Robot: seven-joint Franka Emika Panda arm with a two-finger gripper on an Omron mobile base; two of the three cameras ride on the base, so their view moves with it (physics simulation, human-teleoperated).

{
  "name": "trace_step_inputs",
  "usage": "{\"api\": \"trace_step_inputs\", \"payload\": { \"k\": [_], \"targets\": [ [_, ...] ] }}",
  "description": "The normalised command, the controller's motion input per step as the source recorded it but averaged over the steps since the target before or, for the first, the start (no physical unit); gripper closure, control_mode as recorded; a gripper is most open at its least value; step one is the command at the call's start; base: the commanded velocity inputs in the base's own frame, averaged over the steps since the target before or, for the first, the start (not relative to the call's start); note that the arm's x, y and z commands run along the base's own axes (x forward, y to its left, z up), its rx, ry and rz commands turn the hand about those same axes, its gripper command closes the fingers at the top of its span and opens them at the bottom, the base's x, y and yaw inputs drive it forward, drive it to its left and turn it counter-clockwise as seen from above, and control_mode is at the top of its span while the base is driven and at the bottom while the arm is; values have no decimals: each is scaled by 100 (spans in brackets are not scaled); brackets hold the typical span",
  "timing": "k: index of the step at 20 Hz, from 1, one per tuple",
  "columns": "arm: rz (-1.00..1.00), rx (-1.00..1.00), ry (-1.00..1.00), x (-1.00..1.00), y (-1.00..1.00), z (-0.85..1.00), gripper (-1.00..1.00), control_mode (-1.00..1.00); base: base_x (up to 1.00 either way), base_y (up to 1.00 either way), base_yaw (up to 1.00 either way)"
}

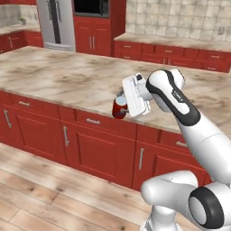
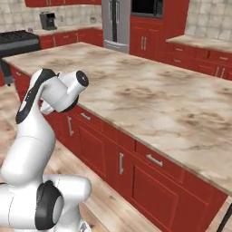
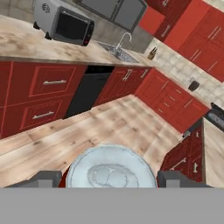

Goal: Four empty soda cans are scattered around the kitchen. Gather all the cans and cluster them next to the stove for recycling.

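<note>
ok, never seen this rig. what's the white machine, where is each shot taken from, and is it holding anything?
It is a rendered kitchen with a white robot arm on a driving base. Two shots come from cameras on that base, behind the arm to its left and right. The third looks along the hand itself. In the left shot the gripper sits at a red soda can by the front edge of the marbled island counter. The hand shot shows the can's silvery top between the two fingertips. Whether they already pinch it is unclear. The stove is far left in the right shot.
</note>
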Motion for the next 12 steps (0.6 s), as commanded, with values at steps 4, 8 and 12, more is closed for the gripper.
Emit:
{"api": "trace_step_inputs", "payload": {
  "k": [4,8,12],
  "targets": [
    [0,0,0,0,0,0,100,100,-5,29,45],
    [0,0,0,0,0,0,100,100,-4,28,45],
    [0,0,0,0,0,0,100,100,-2,28,45]
  ]
}}
